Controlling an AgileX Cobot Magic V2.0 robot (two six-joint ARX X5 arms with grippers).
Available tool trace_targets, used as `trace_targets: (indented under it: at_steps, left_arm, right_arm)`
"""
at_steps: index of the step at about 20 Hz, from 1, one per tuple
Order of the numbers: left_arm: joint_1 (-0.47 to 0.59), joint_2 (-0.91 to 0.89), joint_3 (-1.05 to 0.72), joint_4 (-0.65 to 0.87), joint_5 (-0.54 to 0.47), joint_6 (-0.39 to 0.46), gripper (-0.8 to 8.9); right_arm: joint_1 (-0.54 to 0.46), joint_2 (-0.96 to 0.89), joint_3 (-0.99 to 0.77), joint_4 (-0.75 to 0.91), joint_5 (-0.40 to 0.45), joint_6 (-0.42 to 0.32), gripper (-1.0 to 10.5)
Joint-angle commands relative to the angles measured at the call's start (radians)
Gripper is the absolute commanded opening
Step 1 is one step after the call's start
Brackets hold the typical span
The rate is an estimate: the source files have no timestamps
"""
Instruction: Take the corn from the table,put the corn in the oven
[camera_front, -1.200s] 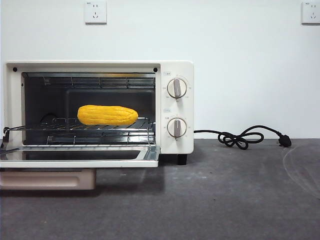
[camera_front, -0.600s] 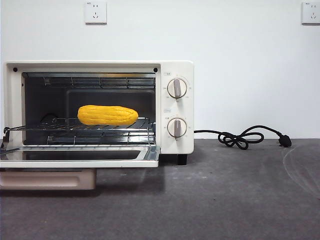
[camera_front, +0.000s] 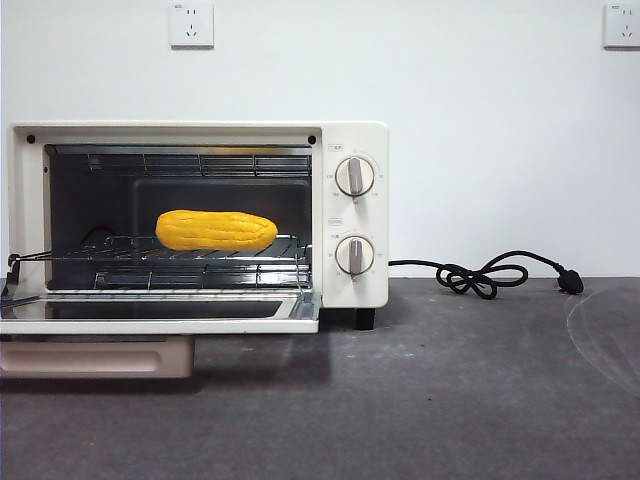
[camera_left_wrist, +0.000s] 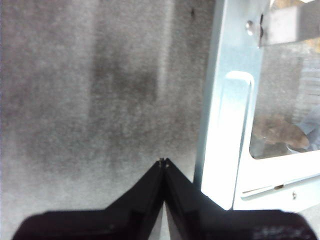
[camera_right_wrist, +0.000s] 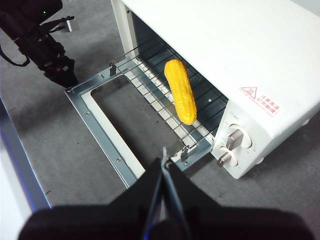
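Note:
The yellow corn (camera_front: 215, 230) lies lengthwise on the wire rack inside the cream-white oven (camera_front: 350, 135), whose door (camera_front: 150, 325) hangs open and flat. Seen from the right wrist, the corn (camera_right_wrist: 181, 91) rests on the rack with nothing touching it. My right gripper (camera_right_wrist: 164, 152) is shut and empty, high above the door's corner near the knobs. My left gripper (camera_left_wrist: 163, 162) is shut and empty too, low over the table (camera_left_wrist: 90, 100) beside the door's metal frame (camera_left_wrist: 225, 125). No gripper shows in the front view.
The left arm (camera_right_wrist: 55, 62) shows dark by the far corner of the open door (camera_right_wrist: 100, 131). A black cord with its plug (camera_front: 485, 275) lies on the table (camera_front: 450, 380) right of the oven. The door's beige handle (camera_front: 95, 357) hangs down.

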Motion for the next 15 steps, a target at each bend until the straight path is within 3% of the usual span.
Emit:
trace_targets:
  at_steps: [1,8,15]
  left_arm:
    - [0.007,0.008,-0.009,-0.018,0.102,0.011,-0.09]
    - [0.069,-0.019,-0.009,0.035,0.333,-0.020,-0.09]
    - [0.102,-0.095,-0.009,0.171,0.516,-0.145,-0.09]
  right_arm:
    - [0.000,0.004,0.002,0.003,-0.003,-0.006,-0.2]
    - [0.000,0.004,0.002,-0.009,-0.002,-0.005,-0.2]
    - [0.000,0.004,0.002,-0.010,-0.002,-0.005,-0.2]
